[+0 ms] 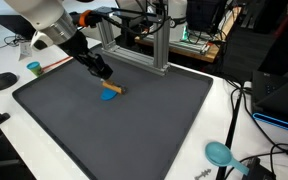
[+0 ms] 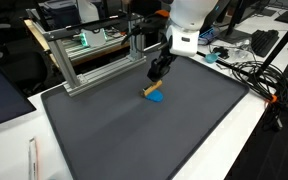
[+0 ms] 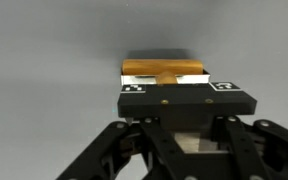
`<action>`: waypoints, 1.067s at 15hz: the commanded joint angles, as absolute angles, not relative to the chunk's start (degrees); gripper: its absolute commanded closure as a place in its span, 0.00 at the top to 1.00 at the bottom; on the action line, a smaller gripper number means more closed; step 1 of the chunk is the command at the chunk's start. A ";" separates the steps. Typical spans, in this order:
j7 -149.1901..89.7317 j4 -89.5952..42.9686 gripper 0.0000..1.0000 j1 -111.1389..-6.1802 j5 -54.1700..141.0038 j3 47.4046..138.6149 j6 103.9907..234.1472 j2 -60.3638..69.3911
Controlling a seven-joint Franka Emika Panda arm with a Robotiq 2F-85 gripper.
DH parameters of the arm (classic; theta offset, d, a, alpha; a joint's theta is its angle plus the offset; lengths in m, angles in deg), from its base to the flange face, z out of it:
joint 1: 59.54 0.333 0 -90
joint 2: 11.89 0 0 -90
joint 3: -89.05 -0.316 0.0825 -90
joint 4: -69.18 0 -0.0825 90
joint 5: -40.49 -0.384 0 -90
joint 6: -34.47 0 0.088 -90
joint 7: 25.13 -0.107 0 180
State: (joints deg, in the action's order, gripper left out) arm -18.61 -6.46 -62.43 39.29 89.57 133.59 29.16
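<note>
Wrist view: end effector (image 3: 179,92) holding wooden roller above the surface; how far it is open cannot be told.

Tight picture here! The black gripper (image 1: 103,74) held the small wooden roller above a flat blue piece, and in both exterior views the fingers were large enough to show the grip. In the wrist view the gripper's own dark body covered most of that tool, and only an orange-brown strip showed. The white robot arm (image 1: 44,20) ran off the top edge, and the dark grey mat (image 2: 104,130) was cut by the bottom edge.
</note>
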 commanded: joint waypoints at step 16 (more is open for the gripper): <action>-40.48 -41.25 0.22 -64.19 28.63 91.35 151.74 0.02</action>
State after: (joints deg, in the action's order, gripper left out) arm -36.00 -38.77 -64.24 32.99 90.36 154.36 4.15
